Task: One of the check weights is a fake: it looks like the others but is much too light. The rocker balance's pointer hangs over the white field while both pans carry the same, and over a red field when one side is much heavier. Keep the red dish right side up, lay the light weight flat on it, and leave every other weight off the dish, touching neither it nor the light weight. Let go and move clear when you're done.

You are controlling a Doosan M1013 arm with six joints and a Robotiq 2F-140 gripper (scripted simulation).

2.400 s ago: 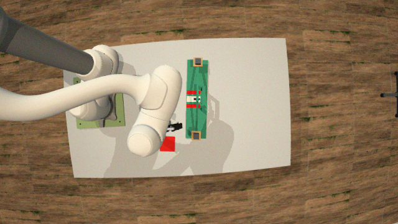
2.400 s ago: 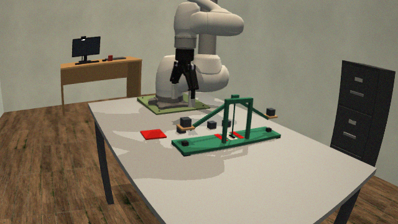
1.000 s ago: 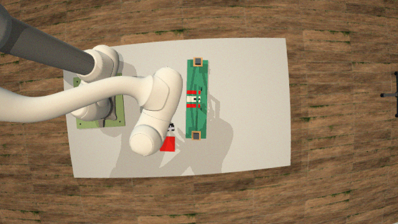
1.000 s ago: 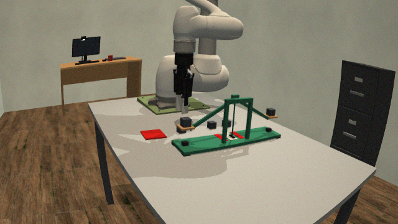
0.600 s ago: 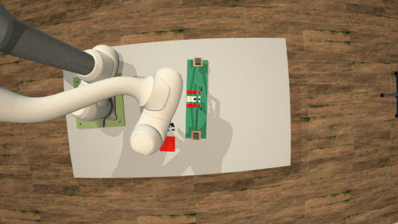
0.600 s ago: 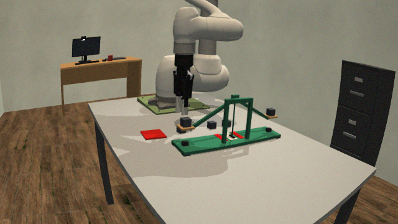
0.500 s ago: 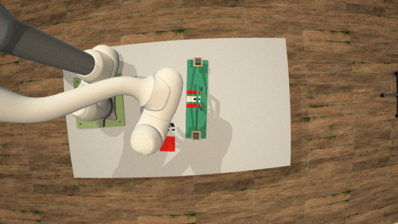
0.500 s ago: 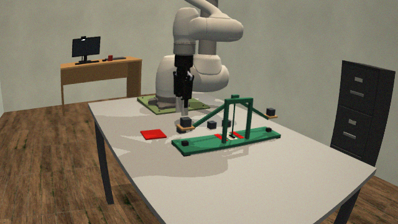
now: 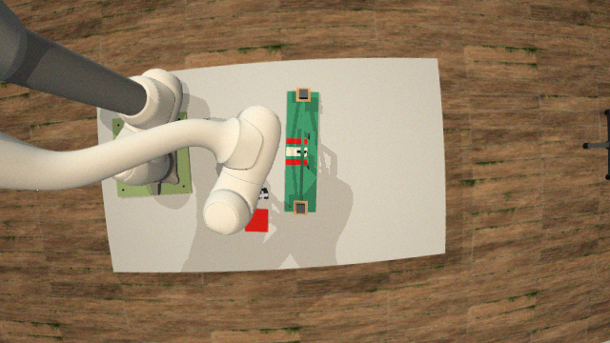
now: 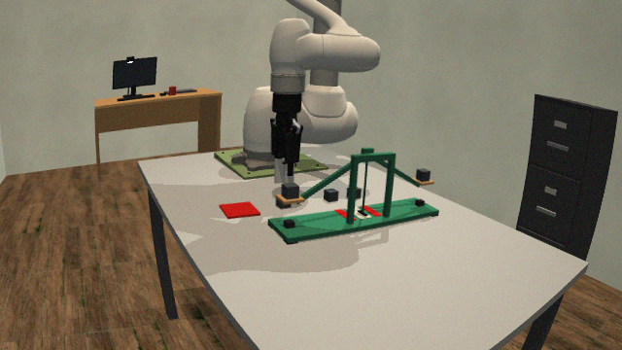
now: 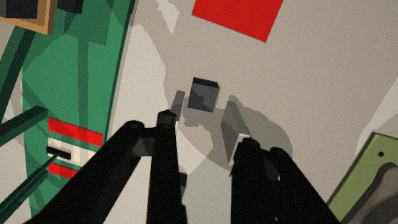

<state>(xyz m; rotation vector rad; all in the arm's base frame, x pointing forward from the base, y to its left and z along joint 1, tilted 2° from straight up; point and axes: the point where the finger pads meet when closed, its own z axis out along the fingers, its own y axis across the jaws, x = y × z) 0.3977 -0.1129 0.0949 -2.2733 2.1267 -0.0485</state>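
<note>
Green rocker balance [image 9: 310,191] [image 10: 311,228] [image 11: 75,60] on a pale table [image 9: 391,157] [image 10: 389,292] [image 11: 325,75], with one dark check weight on each pan: the first weight [image 9: 300,208] [image 10: 290,190] [image 11: 20,9] at the end nearer the red dish [image 9: 257,220] [image 10: 239,209] [image 11: 239,17], the second weight [image 9: 303,93] [image 10: 423,174] at the opposite end. The pointer [image 10: 362,212] [image 11: 59,152] hangs over the white field. The dish lies flat on the table, apart from the balance. Three further weights are distinguishable on the table: the near weight [image 10: 283,204] [image 11: 203,95], partly hidden by a pan in the exterior view; the middle weight [image 10: 330,194]; and the far weight [image 10: 354,192], partly behind an upright. All five are off the dish; which is the light one cannot be told by appearance. The gripper [image 10: 285,177] [image 11: 203,108] points downward above the table, its jaws parted and released, the near weight visible beyond their gap in the wrist view.

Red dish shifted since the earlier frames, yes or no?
No. The red dish is in the same spot against the green balance base.
</note>
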